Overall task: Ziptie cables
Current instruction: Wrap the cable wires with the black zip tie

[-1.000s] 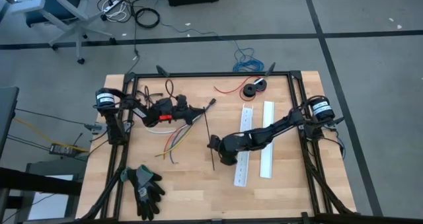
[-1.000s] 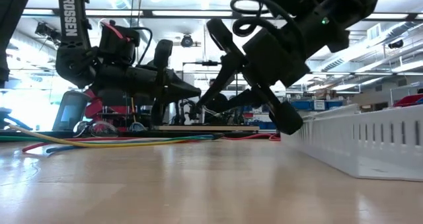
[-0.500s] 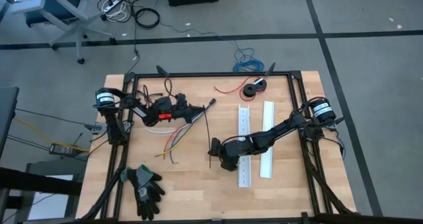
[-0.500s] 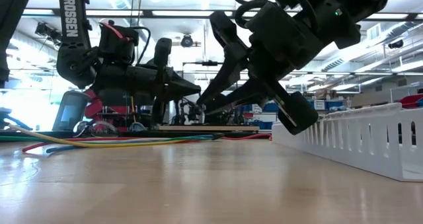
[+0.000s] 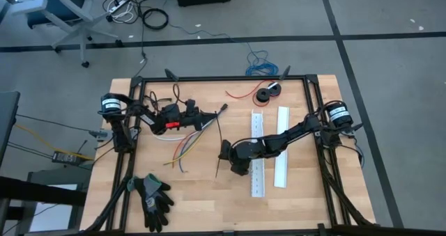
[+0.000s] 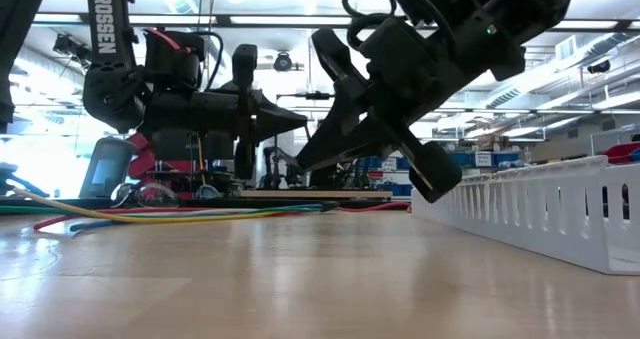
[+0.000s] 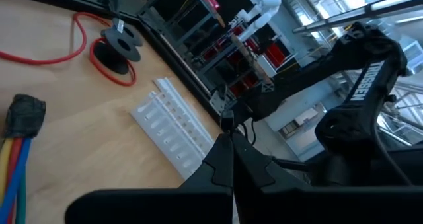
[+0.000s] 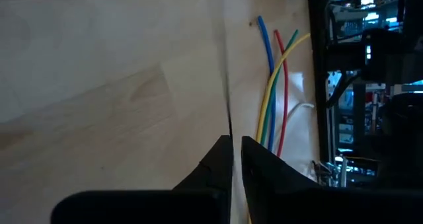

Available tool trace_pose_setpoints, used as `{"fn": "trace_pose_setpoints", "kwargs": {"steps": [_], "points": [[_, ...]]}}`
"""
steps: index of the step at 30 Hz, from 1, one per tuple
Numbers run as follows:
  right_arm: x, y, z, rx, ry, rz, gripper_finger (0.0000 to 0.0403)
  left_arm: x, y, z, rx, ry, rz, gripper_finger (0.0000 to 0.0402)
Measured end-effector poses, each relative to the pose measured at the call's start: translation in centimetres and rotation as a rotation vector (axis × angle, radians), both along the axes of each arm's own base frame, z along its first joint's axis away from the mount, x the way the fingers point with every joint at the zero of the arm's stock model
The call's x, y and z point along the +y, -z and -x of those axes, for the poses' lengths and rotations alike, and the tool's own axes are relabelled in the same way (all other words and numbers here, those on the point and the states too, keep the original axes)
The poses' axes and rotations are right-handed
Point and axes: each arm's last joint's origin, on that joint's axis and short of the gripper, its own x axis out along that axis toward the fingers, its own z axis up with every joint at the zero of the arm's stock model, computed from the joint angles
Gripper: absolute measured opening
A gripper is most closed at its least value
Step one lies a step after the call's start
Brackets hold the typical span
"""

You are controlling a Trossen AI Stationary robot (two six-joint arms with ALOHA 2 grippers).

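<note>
Leftmost on the wooden table [image 5: 195, 194], near its front edge, lies a pair of dark work gloves [image 5: 153, 198]. Behind them, toward the back left, the left gripper [image 5: 207, 118] is held well above the boards with its jaws pressed fully together; in its wrist view the two dark fingers [image 7: 221, 168] meet in a point, and they hold one end of a thin black ziptie. Just beside that gripper lie the cables [image 5: 187, 144], a small fan of yellow, red, blue and green wires spreading toward the front of the table, their joined dark end [image 7: 25, 113] showing in the left wrist view. The thin black ziptie [image 5: 218, 142] runs front to back between the cables and the right arm. The right gripper [image 5: 223, 154] sits near the table's middle, jaws drawn nearly together; its wrist view shows a thin dark strip at the fingertips [image 8: 225, 148], likely the ziptie pinched there, though the contact is hard to make out. To the right lie a white slotted cable duct and a smooth white cover side by side, the nearer one partly under the right arm. At the back sits a black spool with red wire [image 5: 267, 92].
</note>
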Motion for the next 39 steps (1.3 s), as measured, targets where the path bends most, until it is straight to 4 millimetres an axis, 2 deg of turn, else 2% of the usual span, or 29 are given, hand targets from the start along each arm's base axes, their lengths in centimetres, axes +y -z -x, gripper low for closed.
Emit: {"fn": "trace_pose_setpoints", "kwargs": {"steps": [5,13,18,24,29,34,39], "points": [[0.3,0.0,0.1,-0.001,0.072,-0.135,0.0002,0.0,0.0,0.0,0.004,-0.010,-0.023,0.0000],[0.3,0.0,0.1,0.000,0.136,-0.237,0.0000,0.0,0.0,0.0,0.005,-0.021,-0.029,0.0000],[0.0,0.0,0.0,0.002,0.235,-0.393,0.0000,0.0,-0.1,0.0,0.009,-0.024,-0.083,0.0000],[-1.6,0.0,-0.3,-0.006,0.443,-0.679,0.0000,-0.4,-0.1,-0.1,0.033,-0.059,-0.208,0.0000],[-2.9,0.6,-0.1,0.005,0.574,-0.846,0.0000,-1.4,0.0,-0.1,0.061,-0.096,-0.340,0.0000],[-3.6,1.6,0.6,0.051,0.658,-1.001,0.0000,-2.3,0.0,1.0,0.042,-0.157,-0.462,0.0000],[-4.1,1.5,0.8,0.012,0.664,-1.187,0.0000,-3.1,0.3,1.6,0.086,-0.166,-0.592,0.0000]]}}
